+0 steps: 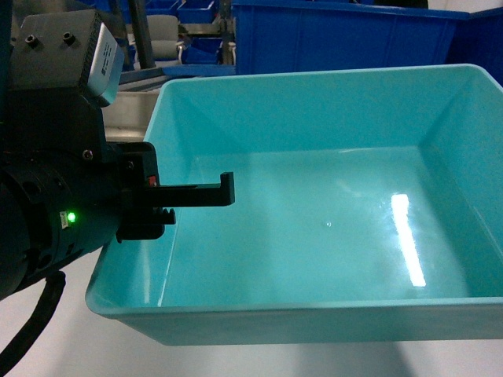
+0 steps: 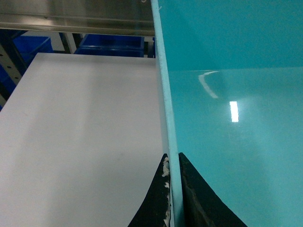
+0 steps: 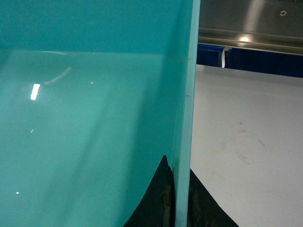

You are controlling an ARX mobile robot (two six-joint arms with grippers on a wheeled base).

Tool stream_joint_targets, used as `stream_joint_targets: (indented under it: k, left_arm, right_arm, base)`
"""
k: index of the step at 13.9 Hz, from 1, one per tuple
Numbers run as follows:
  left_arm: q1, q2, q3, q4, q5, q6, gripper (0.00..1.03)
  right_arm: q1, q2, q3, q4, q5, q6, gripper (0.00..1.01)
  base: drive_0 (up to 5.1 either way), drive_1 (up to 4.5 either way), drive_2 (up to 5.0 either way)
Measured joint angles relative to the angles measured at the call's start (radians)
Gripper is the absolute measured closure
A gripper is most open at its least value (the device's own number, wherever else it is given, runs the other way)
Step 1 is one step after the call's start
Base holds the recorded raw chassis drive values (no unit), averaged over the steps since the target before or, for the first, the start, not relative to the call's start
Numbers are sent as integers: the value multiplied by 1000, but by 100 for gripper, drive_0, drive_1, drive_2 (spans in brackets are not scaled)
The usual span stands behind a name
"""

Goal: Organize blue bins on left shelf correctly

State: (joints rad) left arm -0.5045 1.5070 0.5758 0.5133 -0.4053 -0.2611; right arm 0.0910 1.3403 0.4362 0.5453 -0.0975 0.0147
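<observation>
A: Start close. What does each claw have?

B: The left gripper (image 2: pixel 173 189) is clamped on the left wall of the bin (image 1: pixel 330 228): in the left wrist view one dark pad (image 2: pixel 154 201) sits outside the rim and the other inside, wall pinched between. The right gripper (image 3: pixel 176 203) does the same on the opposite wall, at the bottom middle of its view. Both are closed on the bin, neither wide.

A: So which arm is nearer?

B: Neither, I'd say. Each already has a side wall. In the head view only the left arm shows, at middle left, its finger reaching over the rim; the right one is out of that frame.

A: And the bin lies how?

B: It fills most of the head view, long axis running left to right across the frame, slung between the two claws. Its near rim sits low in the frame over a white table (image 2: pixel 85 132). It looks lifted, though I can't tell its clearance.

A: Where must it go?

B: To the left shelf. A steel rail of the shelf (image 2: pixel 71 19) crosses the top of both wrist views, beyond the table's far edge. Dark blue crates (image 1: pixel 338 35) stand behind the bin's far wall.

A: The bin itself?

B: Light turquoise, shallow, smooth sloping walls, glossy floor catching lamp glare, empty.
</observation>
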Motion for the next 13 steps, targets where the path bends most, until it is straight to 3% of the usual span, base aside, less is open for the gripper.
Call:
stream_joint_targets:
  k: [13]
  left_arm:
    - [-1, 0, 0, 1, -2, 0, 101]
  right_arm:
    - [0, 0, 0, -1, 0, 0, 99]
  base:
    - [-476, 265, 265]
